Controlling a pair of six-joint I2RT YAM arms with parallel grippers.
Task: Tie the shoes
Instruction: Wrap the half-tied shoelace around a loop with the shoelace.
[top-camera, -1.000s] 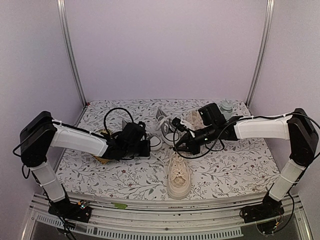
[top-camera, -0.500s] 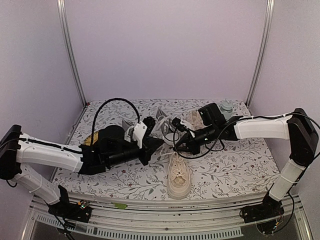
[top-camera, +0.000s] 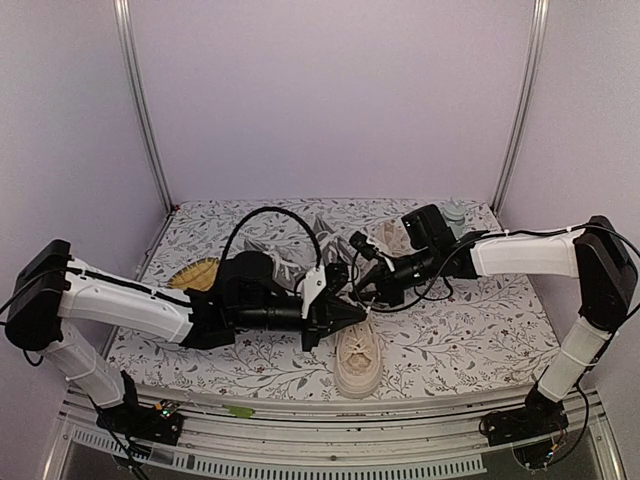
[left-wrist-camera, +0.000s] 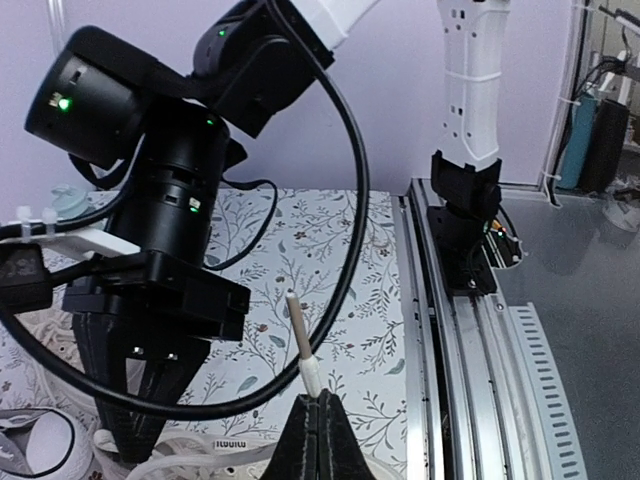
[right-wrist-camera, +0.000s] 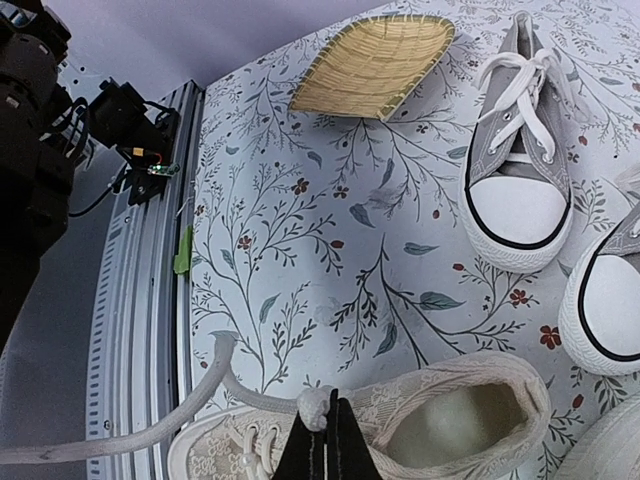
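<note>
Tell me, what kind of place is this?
Probably a robot lab booth: a left arm and right arm bolted to a table, plain purple walls with metal posts, and sneakers set out for practice.

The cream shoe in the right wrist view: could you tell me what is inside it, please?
Only pale lining shows inside the cream shoe; its toe end is hidden beneath the laced upper.

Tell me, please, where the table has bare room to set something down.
Widest bare cloth: front right, between the near cream sneaker and the right arm's base. A smaller patch: back left, behind the bamboo tray. Crowded: the centre, where the left gripper and right gripper, each shut on a lace, meet beside the grey sneakers.
</note>
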